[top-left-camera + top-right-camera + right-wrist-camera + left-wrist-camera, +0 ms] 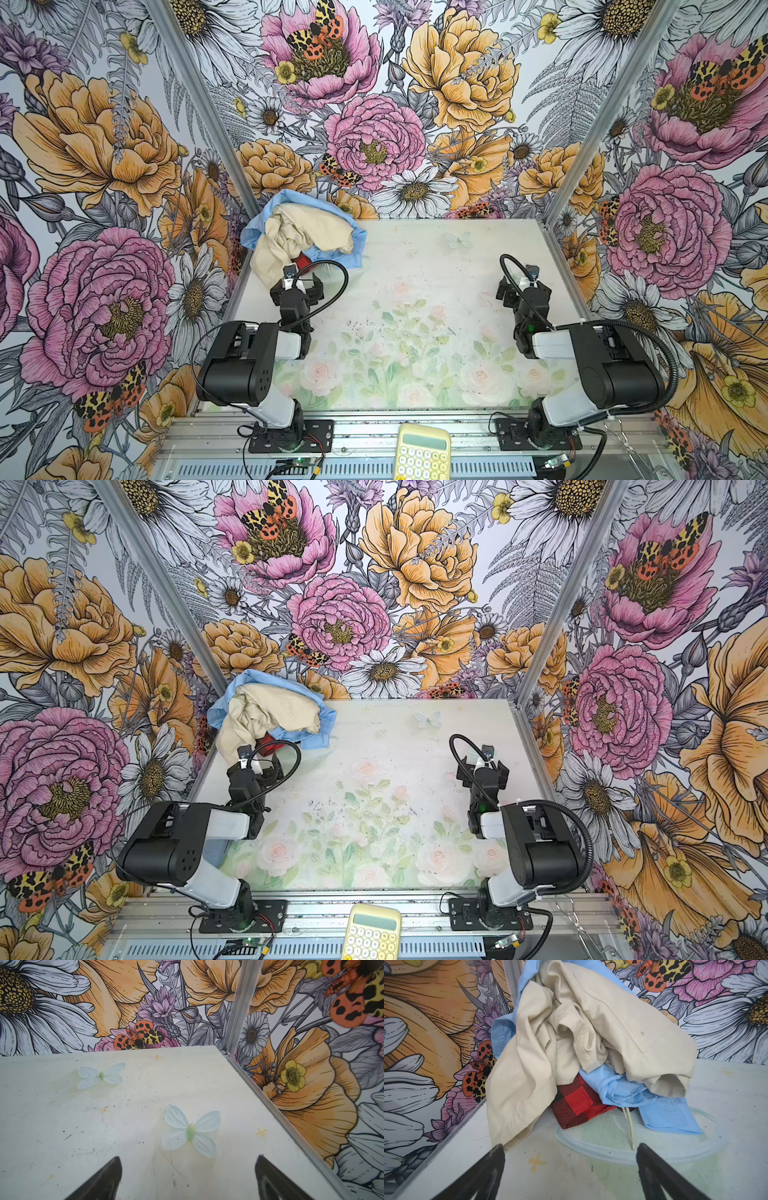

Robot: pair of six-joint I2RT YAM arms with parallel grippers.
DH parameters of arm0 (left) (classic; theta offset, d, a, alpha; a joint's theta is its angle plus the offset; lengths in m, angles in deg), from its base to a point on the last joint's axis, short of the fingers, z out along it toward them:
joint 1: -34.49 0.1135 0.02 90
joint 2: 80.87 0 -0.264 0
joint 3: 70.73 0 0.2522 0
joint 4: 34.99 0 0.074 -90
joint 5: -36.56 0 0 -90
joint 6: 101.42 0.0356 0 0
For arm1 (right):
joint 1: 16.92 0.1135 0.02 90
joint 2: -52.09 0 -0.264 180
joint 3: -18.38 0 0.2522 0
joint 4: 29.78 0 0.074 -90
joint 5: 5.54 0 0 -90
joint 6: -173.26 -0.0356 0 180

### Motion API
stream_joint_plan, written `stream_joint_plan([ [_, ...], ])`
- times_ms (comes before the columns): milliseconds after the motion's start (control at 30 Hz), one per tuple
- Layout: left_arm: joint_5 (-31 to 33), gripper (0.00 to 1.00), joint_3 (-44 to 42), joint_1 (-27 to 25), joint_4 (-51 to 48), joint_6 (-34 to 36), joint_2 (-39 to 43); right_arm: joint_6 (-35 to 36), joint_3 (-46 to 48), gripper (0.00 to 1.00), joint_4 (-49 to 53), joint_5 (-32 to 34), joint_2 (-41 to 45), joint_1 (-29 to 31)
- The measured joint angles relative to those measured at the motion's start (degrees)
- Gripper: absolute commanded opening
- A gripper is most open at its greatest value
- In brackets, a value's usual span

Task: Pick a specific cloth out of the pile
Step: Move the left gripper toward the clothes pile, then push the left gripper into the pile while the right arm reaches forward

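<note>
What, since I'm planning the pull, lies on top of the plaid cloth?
The beige cloth drapes over the plaid cloth, and the blue cloth overlaps one side. Only a plaid corner shows, on the table; the rest is covered.

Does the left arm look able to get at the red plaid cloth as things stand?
Probably yes. A corner of the plaid cloth pokes out from under the beige cloth and blue cloth, facing the open left fingers across bare table. The rest is buried.
</note>
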Motion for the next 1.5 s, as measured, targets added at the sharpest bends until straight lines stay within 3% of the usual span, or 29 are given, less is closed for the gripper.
stream_joint_plan([
  [233,-0.7,0.99,0.0,-0.3,0.0,0.0,0.0,0.0,0.0,1.00,0.0,0.0,0.0,0.0],
  [433,-12.4,0.99,-0.2,6.8,0.6,-2.2,0.0,0.0,0.0,1.00,0.0,0.0,0.0,0.0],
  [567,-16.5,0.99,-0.7,7.7,1.1,-3.0,0.0,0.0,0.0,0.99,0.0,0.0,0.0,0.0],
  [967,-19.0,0.99,-1.6,7.7,2.8,-3.1,0.3,1.1,1.0,0.99,-2.7,2.2,0.1,2.3],
  [1067,-16.7,0.94,-4.6,6.6,0.9,-3.0,6.1,1.3,1.4,0.97,-2.6,2.8,0.7,2.8],
  [1167,-9.8,0.90,-5.1,1.2,-3.5,-2.5,15.7,1.7,1.3,0.96,1.0,7.4,4.0,4.3],
  [1300,0.7,0.84,1.4,-6.9,-19.5,-3.0,24.7,3.5,0.3,0.99,5.9,10.6,14.8,10.6],
  [1400,7.2,0.82,11.3,-9.4,-34.8,-5.8,24.7,-0.1,-8.0,0.98,18.4,7.1,20.7,14.8],
  [1500,3.7,0.63,19.5,-4.7,-44.9,-11.5,19.3,-3.1,-20.4,0.98,27.8,3.3,19.0,21.7],
])
